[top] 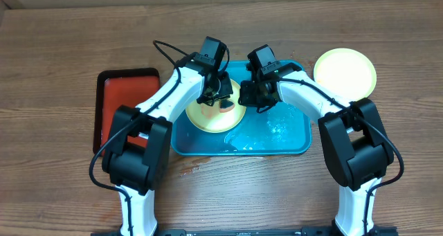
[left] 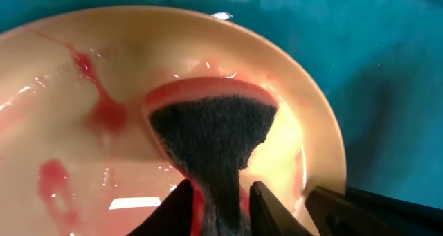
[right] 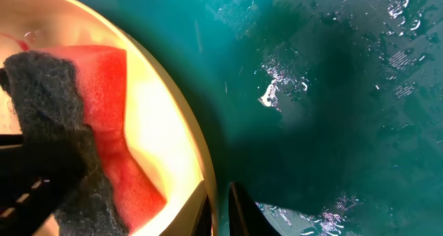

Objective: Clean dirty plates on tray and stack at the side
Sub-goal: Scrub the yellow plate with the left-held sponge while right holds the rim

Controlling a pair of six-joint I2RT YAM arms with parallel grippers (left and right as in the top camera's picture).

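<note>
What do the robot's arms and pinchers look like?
The left arm and right arm look alike: smooth white tubes joined by chunky black blocks. A thin black cable runs along each. A black camera box sits on each wrist. The left gripper and right gripper each end in two slim black fingers. Small white markings show.

The left wrist view's edges cut off the plate (left: 28, 77) and sponge (left: 211, 135).
</note>
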